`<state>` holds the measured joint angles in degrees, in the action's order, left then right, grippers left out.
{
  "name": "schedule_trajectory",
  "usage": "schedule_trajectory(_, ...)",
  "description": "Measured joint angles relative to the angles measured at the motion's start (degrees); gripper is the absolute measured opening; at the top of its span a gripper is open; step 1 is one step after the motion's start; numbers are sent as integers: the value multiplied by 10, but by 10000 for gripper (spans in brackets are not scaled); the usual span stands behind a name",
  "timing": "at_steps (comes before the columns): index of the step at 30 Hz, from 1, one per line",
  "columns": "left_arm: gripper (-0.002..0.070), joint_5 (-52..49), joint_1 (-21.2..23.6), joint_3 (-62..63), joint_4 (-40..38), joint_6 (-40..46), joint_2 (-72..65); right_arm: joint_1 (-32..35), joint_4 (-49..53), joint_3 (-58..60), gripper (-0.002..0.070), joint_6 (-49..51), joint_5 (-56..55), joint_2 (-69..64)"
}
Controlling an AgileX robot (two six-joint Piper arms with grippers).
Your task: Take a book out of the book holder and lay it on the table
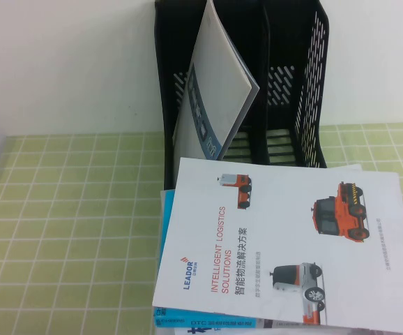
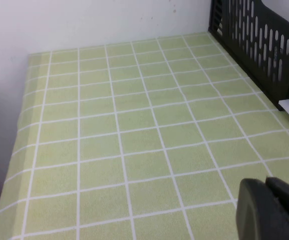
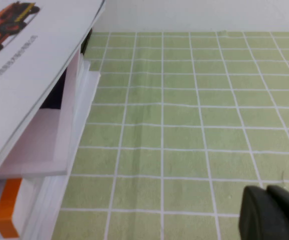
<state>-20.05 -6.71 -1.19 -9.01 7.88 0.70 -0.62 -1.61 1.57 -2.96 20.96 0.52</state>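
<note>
The right gripper (image 3: 272, 212), matte black and blunt, has its fingers pressed together on nothing, hovering over the table (image 3: 184, 125) of yellow-green tiles. Beside it rises a stack of glossy white brochures, the LEADOR brochure (image 1: 285, 244) on top. Beyond stands the book holder (image 1: 285, 84), slotted black plastic, a white-grey booklet (image 1: 212, 98) leaning inside. The left gripper (image 2: 269, 210) hangs above bare tiles; I cannot tell its state. The book is visible.

Black book holder (image 1: 307, 91) stands upright at back of table (image 1: 69, 230) in front of me, slotted side walls, compartments facing me. Table's flat, yellow-green tiles w/ white grid.
</note>
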Motion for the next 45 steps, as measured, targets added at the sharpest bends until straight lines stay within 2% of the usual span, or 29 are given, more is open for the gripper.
schedule_trajectory(27, -3, 4, 0, 0, -2, -2, 0, 0, -12, 0, -1, 0, -11, 0)
schedule_trajectory(36, -3, 65, 0, -3, -96, -12, 0, 0, -17, 1, -2, 1, -262, 0)
schedule_trajectory(40, -3, 147, 0, -3, -154, -12, 0, 0, -19, 1, -2, 1, -348, 0)
schedule_trajectory(45, -3, 262, 0, -3, -175, -12, 0, 0, -30, 1, -2, 17, -437, 0)
